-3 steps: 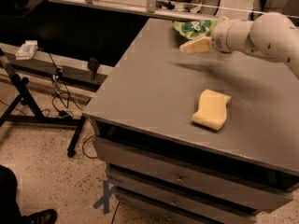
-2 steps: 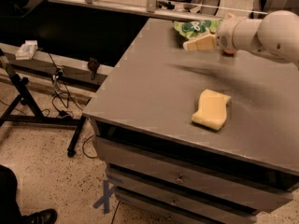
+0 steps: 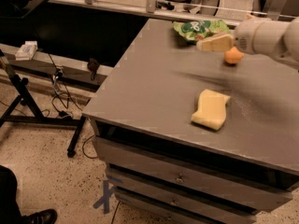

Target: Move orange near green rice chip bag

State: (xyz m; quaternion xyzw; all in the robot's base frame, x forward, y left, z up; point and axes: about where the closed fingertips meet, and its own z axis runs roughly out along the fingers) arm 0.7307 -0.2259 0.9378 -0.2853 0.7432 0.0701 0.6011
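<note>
The orange [image 3: 233, 56] sits on the grey table [image 3: 154, 78] near its far right, a short way to the right of and in front of the green rice chip bag [image 3: 201, 29]. The bag lies crinkled at the table's far edge with its round logo facing up. My gripper [image 3: 215, 43] hovers just in front of the bag's right end and just left of and above the orange. The white arm [image 3: 268, 35] reaches in from the right. I cannot tell whether the gripper touches the orange.
A pale yellow wavy sponge [image 3: 211, 109] lies on the table nearer the front edge. Drawers [image 3: 187, 176] run below the tabletop. A black stand [image 3: 28, 101] and cables are on the floor to the left.
My gripper has moved a little to the right along the front of the bag. The orange, barely seen before, now shows beneath the arm.
</note>
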